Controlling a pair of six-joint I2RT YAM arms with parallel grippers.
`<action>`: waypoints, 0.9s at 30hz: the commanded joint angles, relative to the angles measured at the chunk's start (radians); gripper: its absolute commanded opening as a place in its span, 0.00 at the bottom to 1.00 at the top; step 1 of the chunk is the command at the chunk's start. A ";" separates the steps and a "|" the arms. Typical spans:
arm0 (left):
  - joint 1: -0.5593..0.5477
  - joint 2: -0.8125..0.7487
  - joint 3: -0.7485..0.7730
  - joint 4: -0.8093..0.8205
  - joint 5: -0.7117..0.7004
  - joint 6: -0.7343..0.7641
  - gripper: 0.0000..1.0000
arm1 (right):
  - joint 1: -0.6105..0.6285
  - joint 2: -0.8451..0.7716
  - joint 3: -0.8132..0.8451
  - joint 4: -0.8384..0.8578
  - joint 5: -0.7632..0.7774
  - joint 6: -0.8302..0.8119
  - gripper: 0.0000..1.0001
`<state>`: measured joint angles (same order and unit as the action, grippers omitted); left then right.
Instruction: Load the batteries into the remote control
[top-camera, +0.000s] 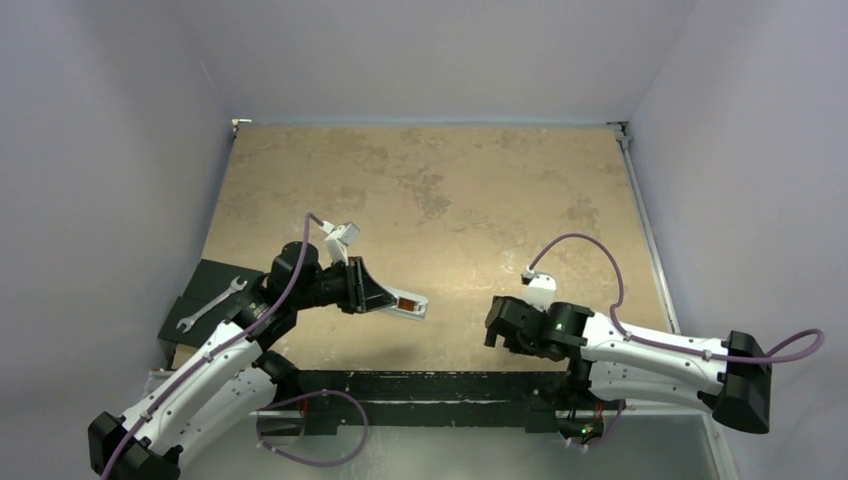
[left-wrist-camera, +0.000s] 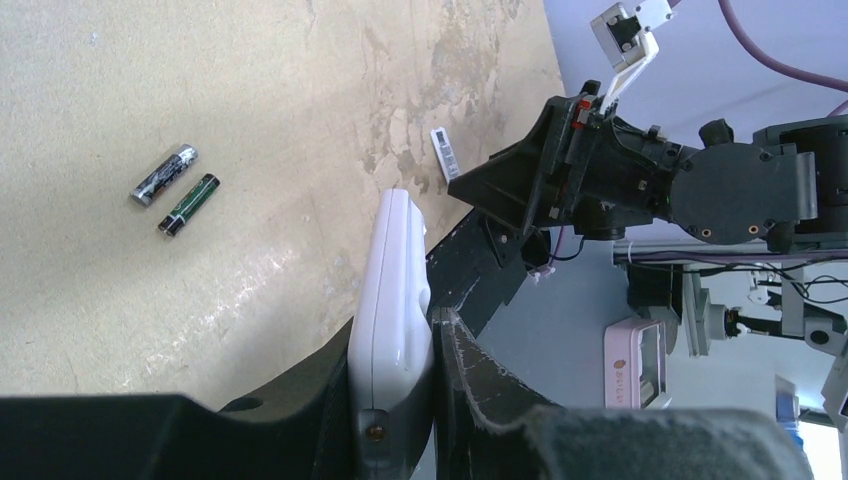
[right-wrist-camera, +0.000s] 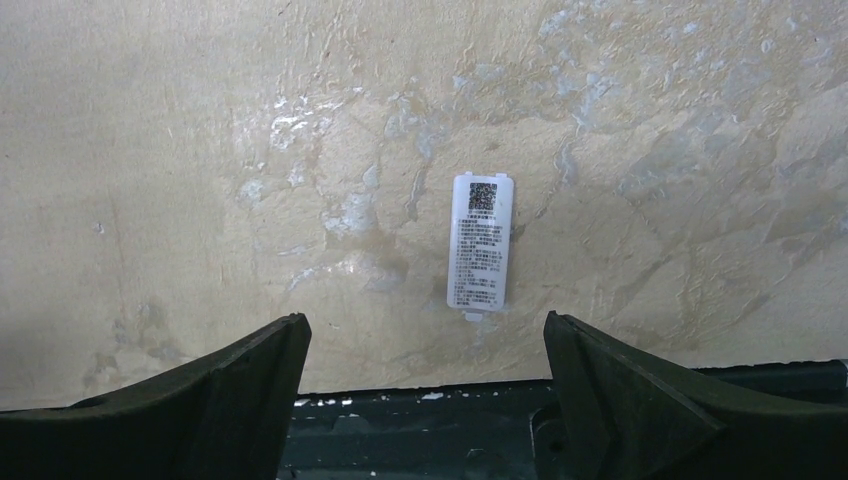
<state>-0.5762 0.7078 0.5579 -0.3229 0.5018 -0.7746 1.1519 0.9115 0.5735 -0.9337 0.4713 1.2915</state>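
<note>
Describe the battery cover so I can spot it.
On the tan table, near its front edge, look just ahead of the open right hand. The battery cover lies flat: a small white slab printed with a QR code, unlike the cylindrical batteries.

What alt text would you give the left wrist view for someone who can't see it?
The left gripper grips the white remote edge-on between its fingers. Two batteries lie side by side on the tan table at upper left; a small white battery cover lies farther off, near the right arm.
</note>
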 joint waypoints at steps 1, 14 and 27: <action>-0.001 -0.021 -0.002 0.038 0.019 -0.007 0.00 | -0.017 0.019 -0.006 0.032 0.001 0.031 0.99; -0.002 -0.024 -0.029 0.067 0.046 -0.012 0.00 | -0.037 0.101 -0.037 0.101 -0.005 0.041 0.90; -0.002 -0.041 -0.039 0.055 0.058 0.006 0.00 | -0.056 0.159 -0.033 0.134 0.000 0.031 0.73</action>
<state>-0.5762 0.6796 0.5140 -0.3019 0.5381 -0.7750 1.1072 1.0733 0.5320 -0.8253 0.4519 1.3041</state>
